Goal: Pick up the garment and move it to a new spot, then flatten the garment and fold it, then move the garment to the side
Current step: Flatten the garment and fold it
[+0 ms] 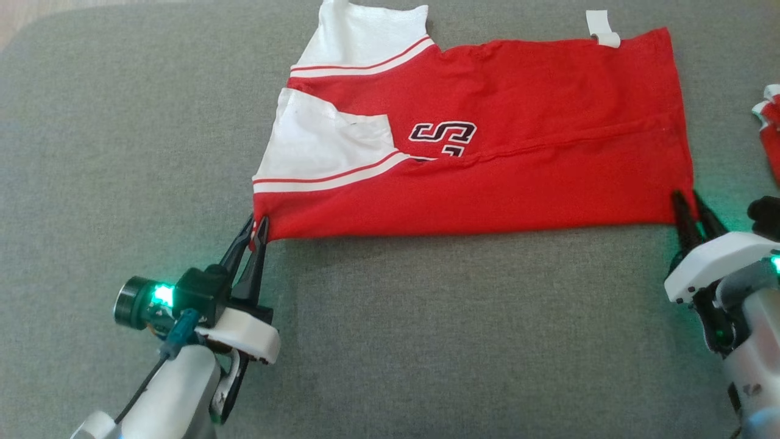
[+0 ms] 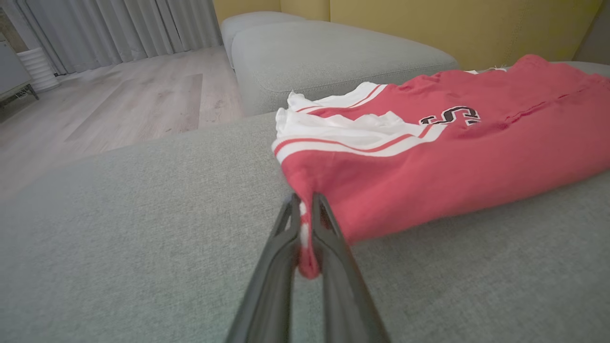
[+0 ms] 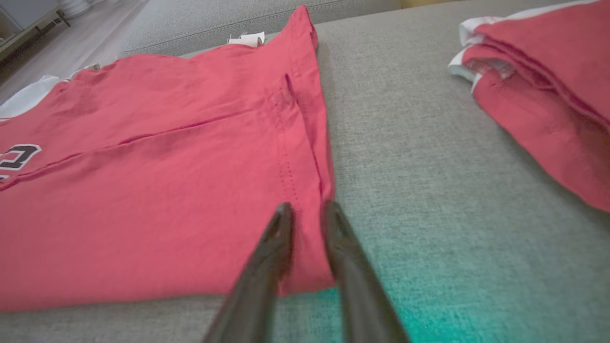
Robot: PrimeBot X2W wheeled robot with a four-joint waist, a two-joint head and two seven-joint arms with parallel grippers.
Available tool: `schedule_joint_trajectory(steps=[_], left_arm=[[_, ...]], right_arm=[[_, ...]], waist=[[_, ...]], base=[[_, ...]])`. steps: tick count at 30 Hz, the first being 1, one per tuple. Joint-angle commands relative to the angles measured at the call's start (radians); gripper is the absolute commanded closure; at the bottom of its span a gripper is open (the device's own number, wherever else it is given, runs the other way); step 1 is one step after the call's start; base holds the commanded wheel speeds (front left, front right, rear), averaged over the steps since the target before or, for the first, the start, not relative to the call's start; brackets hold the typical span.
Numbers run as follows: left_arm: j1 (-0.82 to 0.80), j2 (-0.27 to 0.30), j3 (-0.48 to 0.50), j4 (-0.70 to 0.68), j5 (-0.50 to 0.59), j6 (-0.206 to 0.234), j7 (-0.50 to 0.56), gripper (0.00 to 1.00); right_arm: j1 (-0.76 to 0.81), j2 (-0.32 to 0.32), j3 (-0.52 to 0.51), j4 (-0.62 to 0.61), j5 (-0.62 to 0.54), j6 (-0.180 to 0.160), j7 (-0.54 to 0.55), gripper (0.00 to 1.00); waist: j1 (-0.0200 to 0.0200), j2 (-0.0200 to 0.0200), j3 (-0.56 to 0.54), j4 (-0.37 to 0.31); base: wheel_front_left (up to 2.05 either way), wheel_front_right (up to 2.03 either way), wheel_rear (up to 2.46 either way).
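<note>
The shirt (image 1: 518,183) lies flat on my grey cushion (image 1: 426,341), white sleeves to the left, hem to the right. Its near edge runs from one gripper to the other. My left gripper (image 1: 256,224) has its fingers pressed together on the near-left corner, a nub of red cloth pinched between them. My right gripper (image 1: 687,199) is at the near-right hem corner, with its fingers a little apart and the cloth between them. A second folded red garment (image 1: 771,131) sits just right of it.
</note>
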Motion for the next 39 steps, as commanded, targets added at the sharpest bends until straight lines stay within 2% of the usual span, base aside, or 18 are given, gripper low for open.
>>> schedule_joint_trajectory(steps=[1, 5, 9, 19, 25, 29, 30, 31, 32, 33, 39], left_arm=[[-0.025, 0.034, 0.045, -0.026, 0.007, 0.009, -0.013, 1.0], [0.014, 0.037, 0.044, -0.027, -0.002, 0.013, -0.015, 1.0], [0.087, 0.039, 0.038, -0.045, -0.022, 0.012, -0.015, 1.0], [0.282, 0.024, -0.026, -0.147, -0.061, 0.007, 0.028, 1.0], [0.334, 0.027, -0.039, -0.179, -0.075, 0.01, 0.036, 1.0], [0.372, 0.017, -0.051, -0.193, -0.096, 0.014, 0.062, 1.0], [0.379, 0.016, -0.053, -0.195, -0.1, 0.016, 0.071, 1.0], [0.383, 0.015, -0.056, -0.198, -0.104, 0.016, 0.079, 0.78], [0.385, 0.014, -0.058, -0.202, -0.106, 0.017, 0.085, 0.06], [0.385, 0.013, -0.06, -0.208, -0.108, 0.016, 0.09, 0.0], [0.335, 0.041, -0.038, -0.27, -0.1, 0.024, 0.105, 0.0]], right_arm=[[0.002, -0.03, 0.019, -0.023, 0.016, 0.007, 0.006, 1.0], [0.039, -0.063, 0.044, -0.053, 0.05, 0.007, 0.021, 1.0], [0.096, -0.121, 0.077, -0.104, 0.086, 0.007, 0.027, 1.0], [0.32, -0.269, 0.105, -0.247, 0.176, 0.007, 0.03, 1.0], [0.423, -0.301, 0.078, -0.285, 0.181, 0.007, 0.036, 1.0], [0.451, -0.296, 0.063, -0.305, 0.163, 0.007, 0.042, 1.0], [0.457, -0.294, 0.058, -0.31, 0.16, 0.007, 0.04, 0.65], [0.461, -0.294, 0.057, -0.315, 0.158, 0.007, 0.034, 0.08], [0.463, -0.293, 0.052, -0.319, 0.155, 0.007, 0.026, 0.0], [0.463, -0.291, 0.047, -0.322, 0.151, 0.007, 0.019, 0.0], [0.437, -0.266, -0.005, -0.364, 0.102, 0.007, -0.036, 0.0]], waist=[[-0.0001, 0.0, -0.008, -0.002], [-0.0001, 0.0, -0.037, -0.009], [-0.0001, 0.0, -0.072, -0.013], [-0.0001, 0.0, -0.135, 0.029], [-0.0001, 0.0, -0.143, 0.04], [-0.0001, 0.0, -0.146, 0.037], [-0.0001, 0.0, -0.147, 0.037], [-0.0001, 0.0, -0.146, 0.037], [-0.0001, 0.0, -0.145, 0.037], [-0.0001, 0.0, -0.143, 0.036], [-0.0001, 0.0, -0.126, 0.023]], base=[[0.0, 0.0, 0.0], [0.0, 0.0, 0.0], [0.0, 0.0, 0.0], [0.0, 0.0, 0.0], [0.0, 0.0, 0.0], [0.0, 0.0, 0.0], [0.0, 0.0, 0.0], [0.0, 0.0, 0.0], [0.0, 0.0, 0.0], [0.0, 0.0, 0.0], [0.0, 0.0, 0.0]])
